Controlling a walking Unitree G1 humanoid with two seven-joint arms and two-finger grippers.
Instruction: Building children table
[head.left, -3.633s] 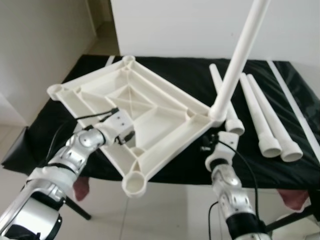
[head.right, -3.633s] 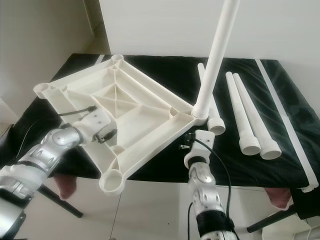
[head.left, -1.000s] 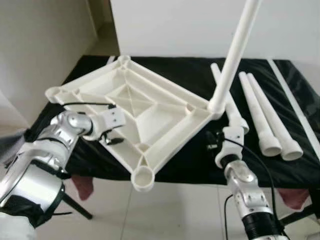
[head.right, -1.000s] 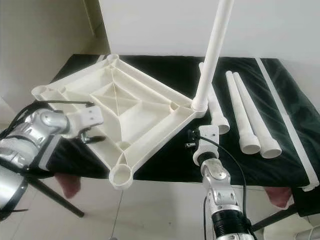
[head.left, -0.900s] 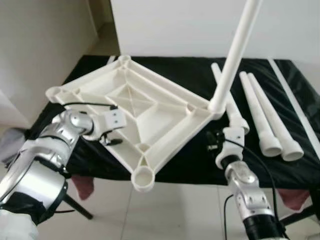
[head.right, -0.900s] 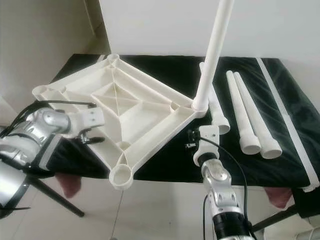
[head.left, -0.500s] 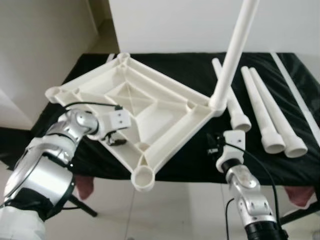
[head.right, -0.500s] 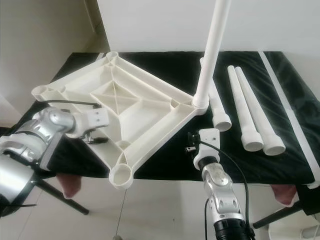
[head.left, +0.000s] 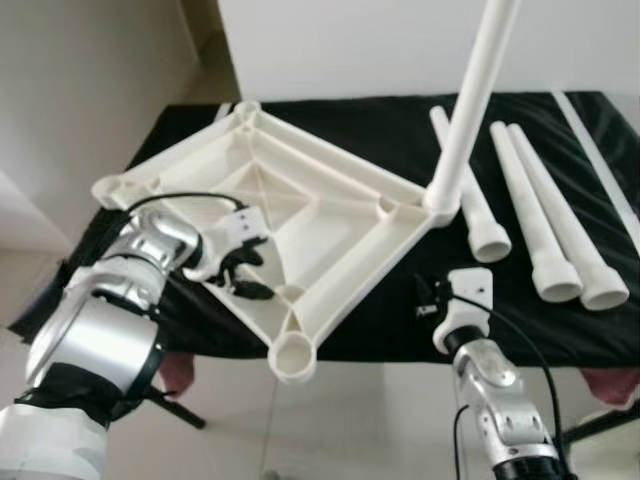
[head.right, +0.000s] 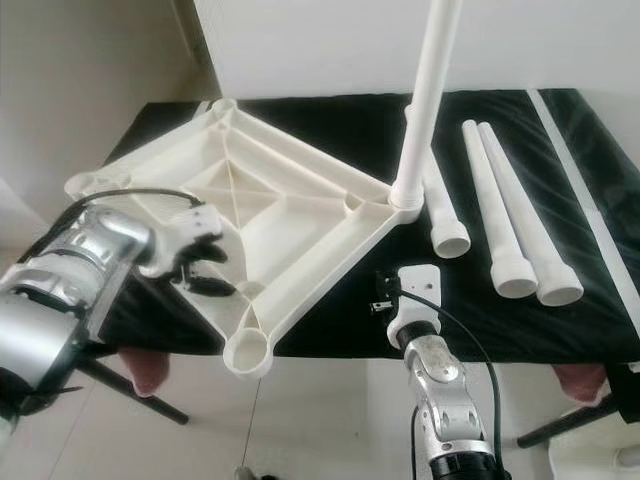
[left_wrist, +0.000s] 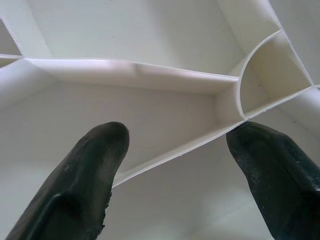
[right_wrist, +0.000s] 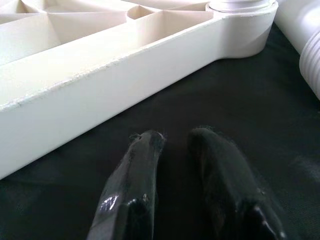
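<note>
Tabletop (head.left: 300, 215) lies upside down on the black-covered table (head.left: 380, 130), ribs facing up, so its corner sockets are open to take legs; one corner juts past the near edge of the table, its empty socket (head.left: 292, 357) hanging over the floor. One leg (head.left: 465, 110) already stands upright in the right-hand corner socket; three loose legs (head.left: 545, 225) lie side by side on the cloth just beyond it, wide ends toward me, well within reach of my right arm.

My left gripper (left_wrist: 175, 165) sits low over the near-left rim of the tabletop, fingers (left_wrist: 95, 170) spread wide on either side of an inner rib and closed on nothing; I judge it is placed there to steady or turn the top. My right gripper (right_wrist: 175, 145) rests low over the cloth beside the tabletop's long edge, its fingers (right_wrist: 140, 165) nearly together and empty.

Obstacles for the next leg, as I judge: the standing leg partly hides the nearest loose one; the overhanging corner could tip the top if pressed.
</note>
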